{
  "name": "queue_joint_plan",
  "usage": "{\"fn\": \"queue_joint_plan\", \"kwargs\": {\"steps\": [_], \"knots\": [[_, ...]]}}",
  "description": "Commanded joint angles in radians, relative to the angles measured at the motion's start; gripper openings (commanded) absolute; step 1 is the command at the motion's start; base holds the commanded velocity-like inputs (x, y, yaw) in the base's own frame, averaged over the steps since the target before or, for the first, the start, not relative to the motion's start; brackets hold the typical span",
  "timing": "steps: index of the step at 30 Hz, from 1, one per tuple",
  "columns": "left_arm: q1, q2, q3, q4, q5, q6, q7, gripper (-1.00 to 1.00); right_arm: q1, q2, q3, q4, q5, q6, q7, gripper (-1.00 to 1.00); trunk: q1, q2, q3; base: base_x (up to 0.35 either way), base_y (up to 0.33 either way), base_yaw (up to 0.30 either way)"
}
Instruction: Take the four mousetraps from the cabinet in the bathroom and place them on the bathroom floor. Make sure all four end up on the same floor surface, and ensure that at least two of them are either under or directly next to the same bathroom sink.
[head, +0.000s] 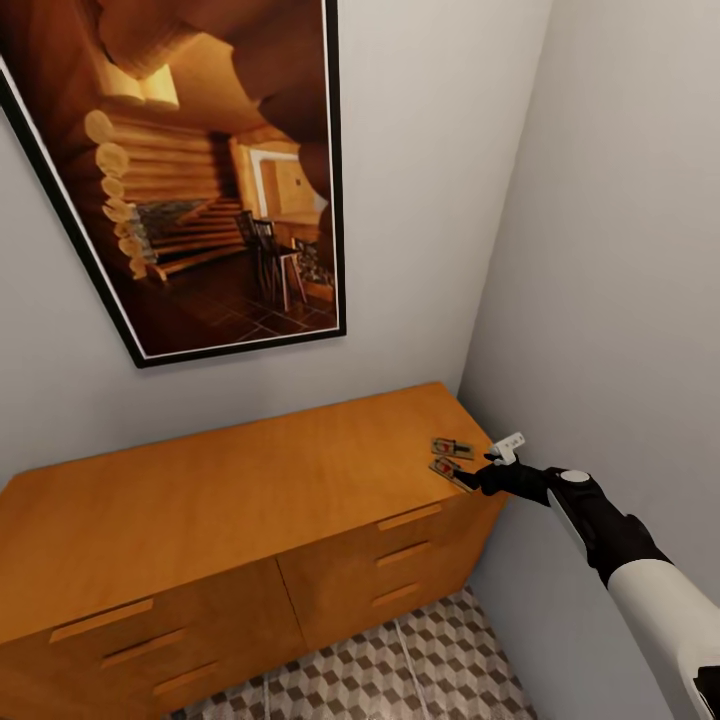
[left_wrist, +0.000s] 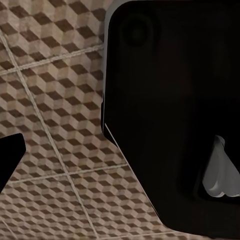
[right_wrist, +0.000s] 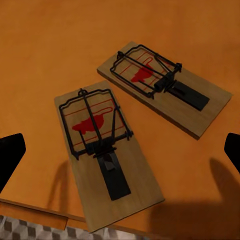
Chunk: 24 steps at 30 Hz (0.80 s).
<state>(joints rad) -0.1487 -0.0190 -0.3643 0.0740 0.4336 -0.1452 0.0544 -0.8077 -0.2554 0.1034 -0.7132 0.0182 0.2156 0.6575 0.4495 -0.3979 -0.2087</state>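
Note:
Two mousetraps lie side by side on the right end of the orange-brown cabinet (head: 230, 500). In the head view they are one mousetrap (head: 451, 447) and a second mousetrap (head: 446, 469) nearer the front edge. The right wrist view shows the nearer mousetrap (right_wrist: 107, 155) and the farther mousetrap (right_wrist: 165, 87), both wooden boards with dark wire and a red mark. My right gripper (head: 478, 470) (right_wrist: 121, 152) hovers open just above them, holding nothing. My left gripper (left_wrist: 120, 155) hangs over the patterned bathroom floor (left_wrist: 55, 100), with one dark fingertip (left_wrist: 10, 157) far out at the frame's edge.
A large framed picture (head: 200, 170) hangs on the wall behind the cabinet. A grey side wall (head: 620, 250) stands close on the right, beside my right arm. Cube-pattern floor tiles (head: 430, 660) show in front of the drawer fronts. A dark robot part (left_wrist: 170, 115) blocks much of the left wrist view.

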Motion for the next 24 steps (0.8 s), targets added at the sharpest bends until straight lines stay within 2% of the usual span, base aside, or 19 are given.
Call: {"fn": "queue_joint_plan", "kwargs": {"steps": [1, 24], "knots": [[-0.002, -0.001, -0.008, 0.004, 0.007, -0.007, 0.001, 1.00, -0.001, -0.001, 0.002, -0.002, 0.002, 0.005, 0.002, 1.00, 0.001, -0.002, -0.003, 0.000, 0.000, 0.000], [-0.002, -0.001, -0.008, 0.004, 0.007, -0.007, 0.001, 1.00, -0.001, -0.002, 0.001, -0.002, 0.002, 0.004, 0.002, 1.00, 0.001, -0.002, -0.031, 0.000, 0.000, 0.000]]}}
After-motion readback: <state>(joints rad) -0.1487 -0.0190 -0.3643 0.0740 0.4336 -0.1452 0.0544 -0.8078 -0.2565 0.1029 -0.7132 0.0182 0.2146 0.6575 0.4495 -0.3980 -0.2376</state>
